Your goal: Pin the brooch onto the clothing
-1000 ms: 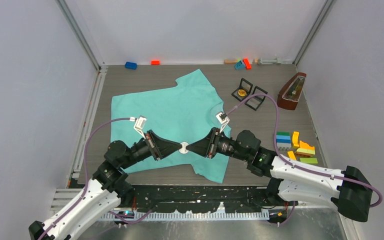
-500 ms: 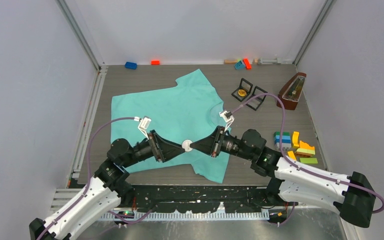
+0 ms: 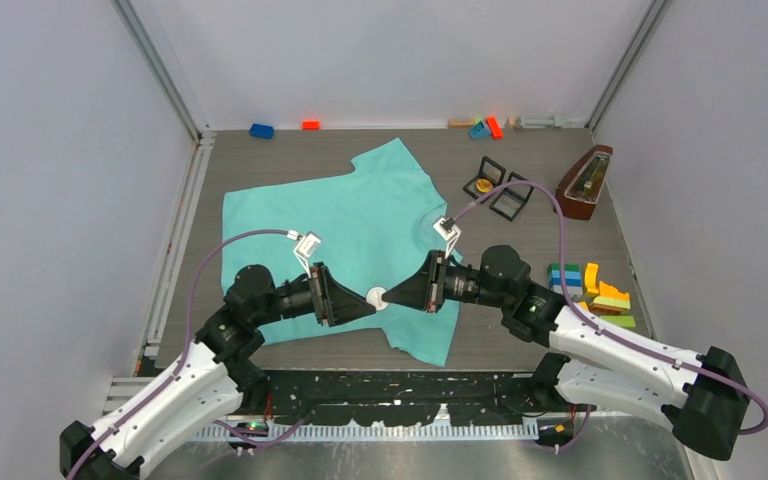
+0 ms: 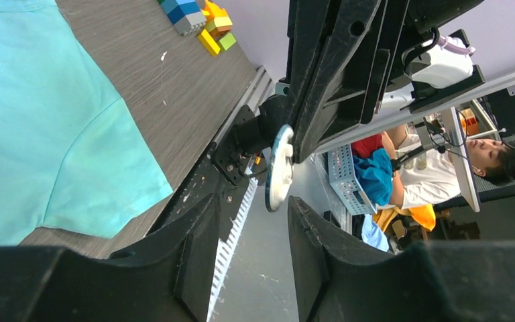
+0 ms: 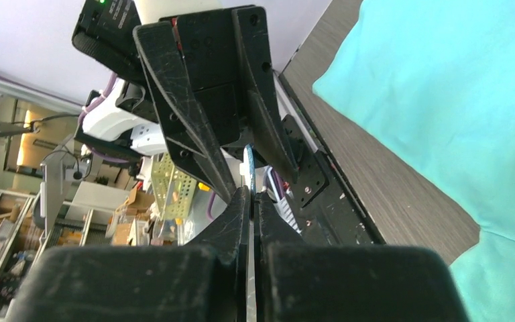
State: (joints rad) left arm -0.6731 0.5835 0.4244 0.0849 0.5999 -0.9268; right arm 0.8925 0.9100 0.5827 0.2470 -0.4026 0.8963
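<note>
The clothing is a turquoise T-shirt spread flat on the dark table, also seen in the left wrist view and the right wrist view. Above its near side the two grippers meet tip to tip. My right gripper is shut on the brooch, a small white disc with a blue edge, seen edge-on as a thin blue line. My left gripper faces it, open, with the disc just beyond its fingertips and untouched.
Two open black boxes, one holding a gold coin, lie right of the shirt's neck. A brown metronome stands further right. Coloured blocks are piled by the right arm. More blocks line the back edge.
The left gripper has opened and let go of the brooch, and the right gripper has shut on it. The meeting point has shifted slightly to the right.
</note>
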